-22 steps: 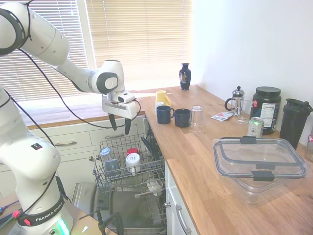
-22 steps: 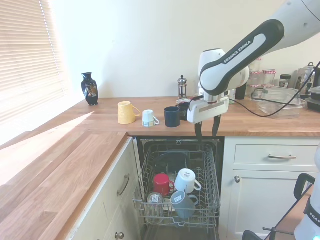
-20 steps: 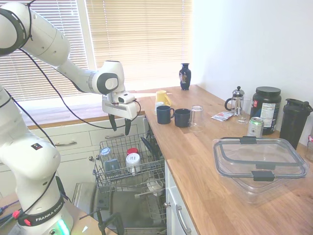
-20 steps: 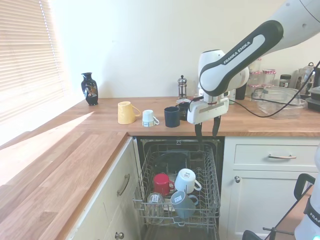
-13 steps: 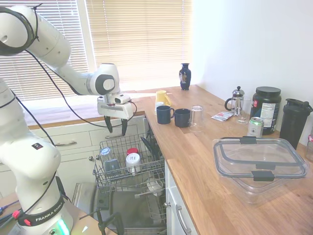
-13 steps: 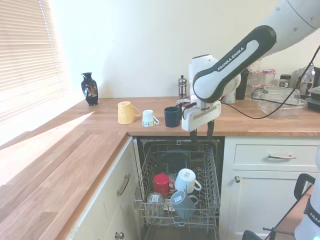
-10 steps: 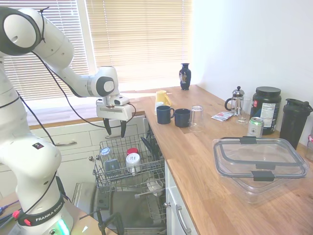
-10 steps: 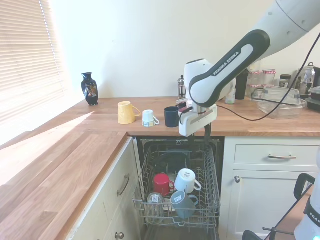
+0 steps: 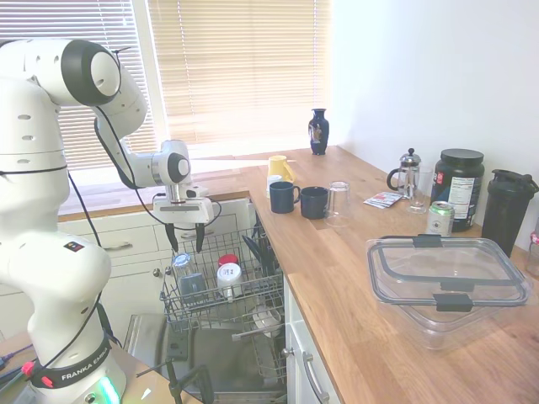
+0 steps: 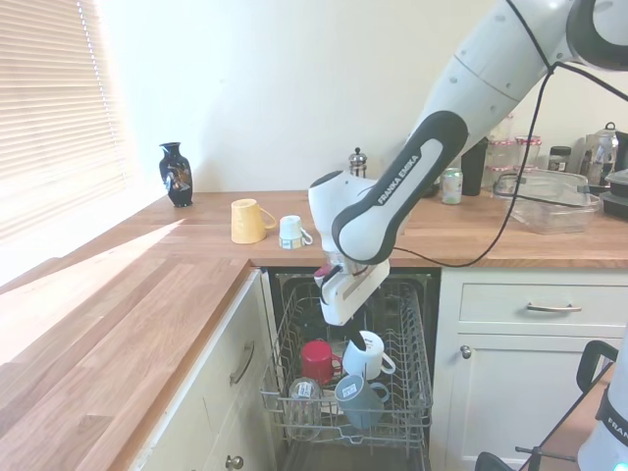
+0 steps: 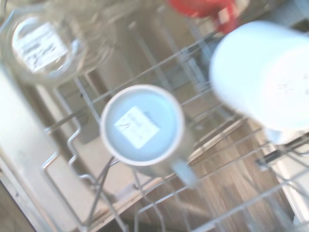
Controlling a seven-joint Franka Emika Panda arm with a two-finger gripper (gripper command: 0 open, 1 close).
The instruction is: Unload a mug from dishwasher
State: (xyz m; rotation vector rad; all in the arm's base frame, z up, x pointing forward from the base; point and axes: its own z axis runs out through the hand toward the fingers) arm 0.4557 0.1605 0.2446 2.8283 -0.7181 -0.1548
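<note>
One mug to unload: the grey-green mug (image 10: 358, 400) (image 9: 190, 284) stands upside down in the rack, straight under the claw and apart from it; the wrist view shows its upturned base (image 11: 142, 126) with a small label and the handle sticking out to one side
Claw: the claw (image 9: 186, 240) (image 10: 350, 345) points down over the rack with its two dark fingers spread, nothing between them
Rack: the grey wire rack (image 10: 422, 392) (image 9: 261, 295) is pulled out of the dishwasher (image 9: 219, 362), below the claw on every side
White mug: the white mug (image 10: 365, 353) (image 9: 229, 278) (image 11: 263, 72) sits base up, just beside the claw's tips and next to the grey-green mug, further back in the rack
Red mug: the red mug (image 10: 316, 359) (image 9: 227, 260) (image 11: 203, 7) is beside the white mug, below the claw and off to one side of it
Glass: the clear glass (image 10: 303, 395) (image 9: 180, 263) (image 11: 41, 43), upturned with a label on its base, stands in the rack's front row next to the grey-green mug, lower than the claw
Worktop: the wooden worktop (image 9: 354, 278) is well off from the claw and a little higher than it; on it the yellow mug (image 9: 279, 167) (image 10: 247, 220) and two navy mugs (image 9: 282, 197) (image 9: 314, 202)
</note>
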